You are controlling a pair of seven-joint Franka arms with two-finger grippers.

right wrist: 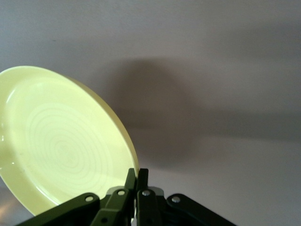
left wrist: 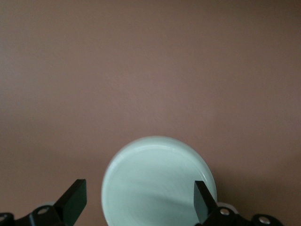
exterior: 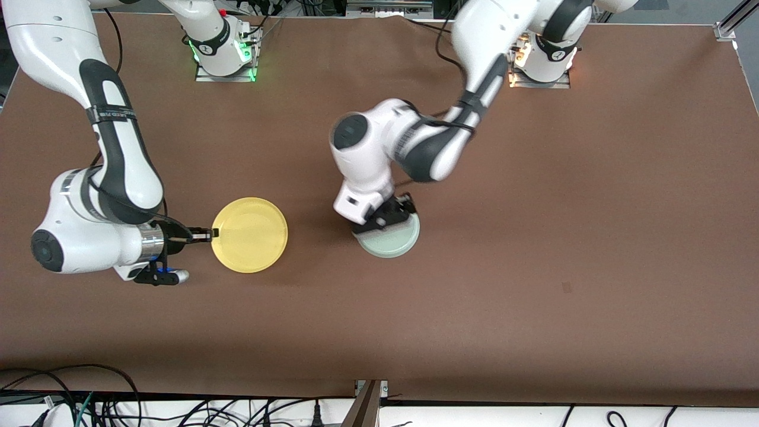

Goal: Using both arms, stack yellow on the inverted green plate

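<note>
My right gripper [exterior: 211, 234] is shut on the rim of the yellow plate [exterior: 250, 235], at the edge toward the right arm's end of the table. In the right wrist view the fingers [right wrist: 131, 179] pinch the rim of the yellow plate [right wrist: 66, 146]; its hollow side shows and its shadow falls apart from it on the table. The pale green plate [exterior: 396, 242] lies on the table near the middle. My left gripper [exterior: 386, 222] is open well above the green plate. In the left wrist view the left gripper [left wrist: 140, 197] has a finger on either side of the green plate [left wrist: 157, 174].
The brown table [exterior: 569, 225] carries only the two plates. The arm bases [exterior: 222, 53] stand along the table's farthest edge from the front camera. Cables [exterior: 89, 403] lie below the table's nearest edge.
</note>
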